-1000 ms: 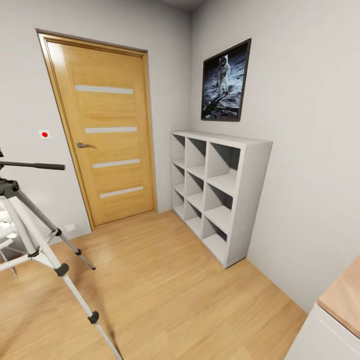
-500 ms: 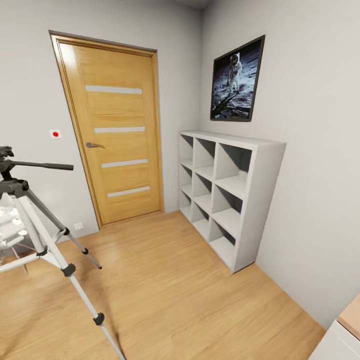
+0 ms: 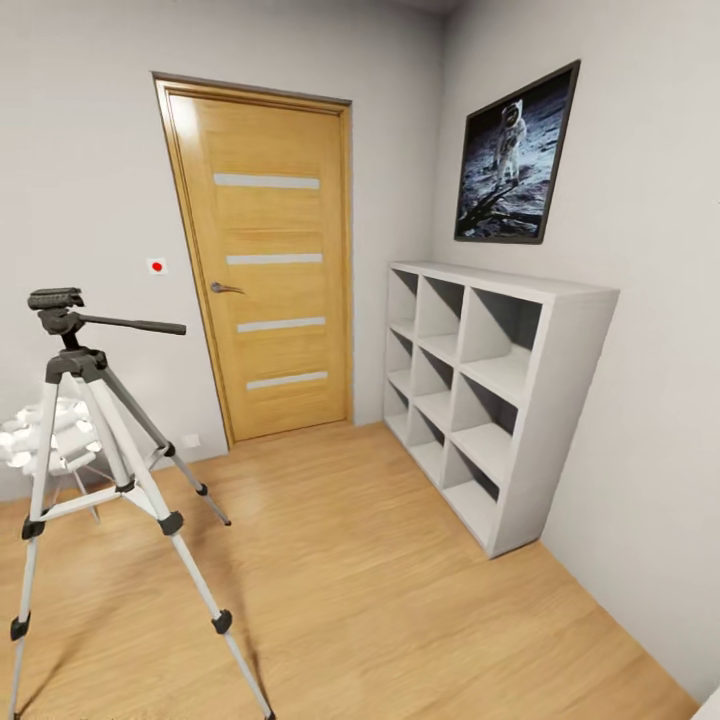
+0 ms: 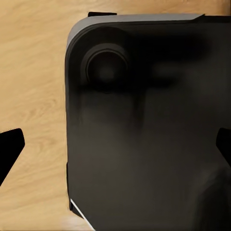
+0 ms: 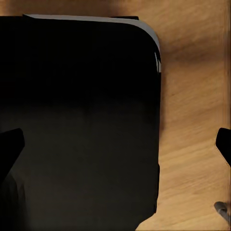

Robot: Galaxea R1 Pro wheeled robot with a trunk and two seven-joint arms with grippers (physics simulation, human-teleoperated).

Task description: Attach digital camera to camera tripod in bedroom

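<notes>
Camera tripod: head view, standing on the wood floor at the left of the bedroom, near the oak door; three pale legs with black joints, dark head and long pan handle, its mount plate bare, so attachment is judged not yet begun. Left wrist view: left end effector, dark fingertips wide apart, holding nothing, above a black robot base. Right wrist view: right end effector, likewise spread and unladen.

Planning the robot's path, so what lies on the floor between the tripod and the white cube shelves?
In the head view, just bare wood plank floor between the camera tripod and the cube shelves.
</notes>
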